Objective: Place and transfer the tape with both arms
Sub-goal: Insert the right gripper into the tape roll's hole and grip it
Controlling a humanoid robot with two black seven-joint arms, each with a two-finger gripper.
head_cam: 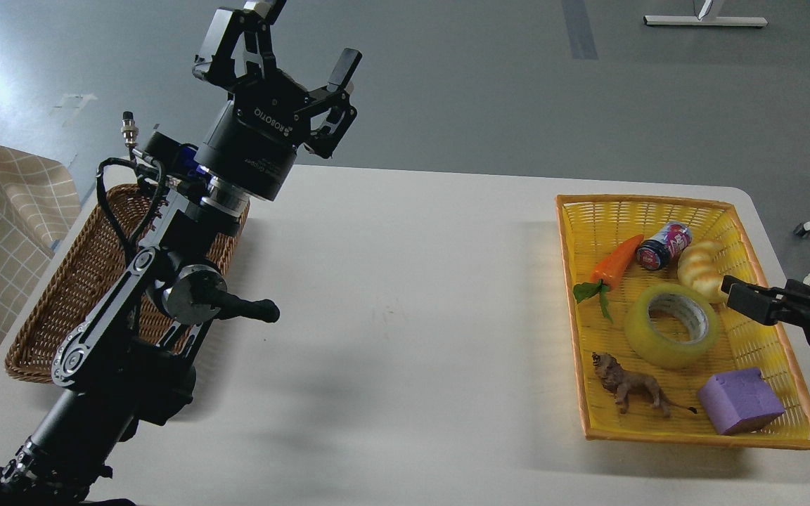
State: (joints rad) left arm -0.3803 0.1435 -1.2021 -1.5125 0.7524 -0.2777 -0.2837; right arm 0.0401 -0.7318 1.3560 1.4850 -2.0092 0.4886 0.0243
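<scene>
The tape [640, 341], a translucent yellow roll with a grey-white core, lies flat in the yellow basket [693, 437] at the right of the table. My right gripper [746, 301] comes in from the right edge, low over the basket, just right of the tape and in front of the bread. Its dark fingers cannot be told apart. My left gripper [296, 43] is open and empty, raised high over the table's far left, far from the tape.
The yellow basket also holds a toy carrot [616, 261], a small can [661, 246], a bread toy [697, 274], a toy lion [630, 386] and a purple block [739, 402]. A brown wicker basket [46, 309] sits at the left under my left arm.
</scene>
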